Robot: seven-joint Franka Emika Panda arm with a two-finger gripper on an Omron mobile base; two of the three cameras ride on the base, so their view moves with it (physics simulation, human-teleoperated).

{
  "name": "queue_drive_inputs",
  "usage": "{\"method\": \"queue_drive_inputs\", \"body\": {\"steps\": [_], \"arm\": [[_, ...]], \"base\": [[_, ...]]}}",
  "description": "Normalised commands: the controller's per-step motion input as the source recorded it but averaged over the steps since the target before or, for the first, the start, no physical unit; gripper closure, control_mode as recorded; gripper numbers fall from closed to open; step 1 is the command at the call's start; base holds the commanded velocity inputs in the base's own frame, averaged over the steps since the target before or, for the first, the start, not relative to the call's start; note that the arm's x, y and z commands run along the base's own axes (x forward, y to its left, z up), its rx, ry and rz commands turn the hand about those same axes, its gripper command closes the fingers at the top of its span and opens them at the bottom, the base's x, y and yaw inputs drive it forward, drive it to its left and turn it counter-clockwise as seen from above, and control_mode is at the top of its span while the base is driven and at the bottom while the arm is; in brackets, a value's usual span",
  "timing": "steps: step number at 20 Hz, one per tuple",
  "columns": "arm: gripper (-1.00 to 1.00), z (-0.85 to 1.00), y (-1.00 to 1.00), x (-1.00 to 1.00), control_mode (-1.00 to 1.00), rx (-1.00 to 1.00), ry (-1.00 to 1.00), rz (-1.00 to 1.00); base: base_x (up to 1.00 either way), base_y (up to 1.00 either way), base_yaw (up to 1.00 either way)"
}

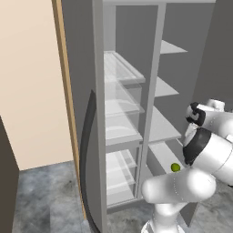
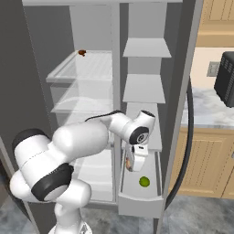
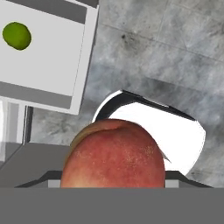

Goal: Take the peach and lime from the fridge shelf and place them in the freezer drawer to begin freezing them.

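I have the hand [image 2: 131, 165] clamped on the peach [image 3: 113, 154], over the floor just beside the freezer drawer [image 2: 139, 198]; the lime [image 2: 144, 182] lies in it, toward the drawer front

My arm reaches forward with the elbow bent and the wrist turned down; my pincer [image 2: 131, 167] points downward, clamped on the peach [image 3: 113, 155].

Left base view behind the arm's left, facing the open fridge's shelves, right base view behind its right, both sharing the freezer drawer [image 2: 139, 195], hand view close, looking down.
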Motion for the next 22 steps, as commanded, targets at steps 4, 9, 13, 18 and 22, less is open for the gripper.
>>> {"method": "queue_drive_inputs", "body": {"steps": [4,9,13,18,22], "arm": [[1.00,-0.46,0.00,0.42,-1.00,-0.02,0.00,0.00],[1.00,-0.53,0.00,0.34,-1.00,-0.03,0.01,0.00],[1.00,-0.73,0.00,0.33,-1.00,-0.07,0.05,0.00],[1.00,-0.50,0.00,0.24,-1.00,-0.04,0.00,0.00],[1.00,-0.41,0.00,0.26,-1.00,-0.03,0.00,0.00]], "base": [[0.00,0.00,0.00],[0.00,0.00,0.00],[0.00,0.00,0.00],[0.00,0.00,0.00],[0.00,0.00,0.00]]}}
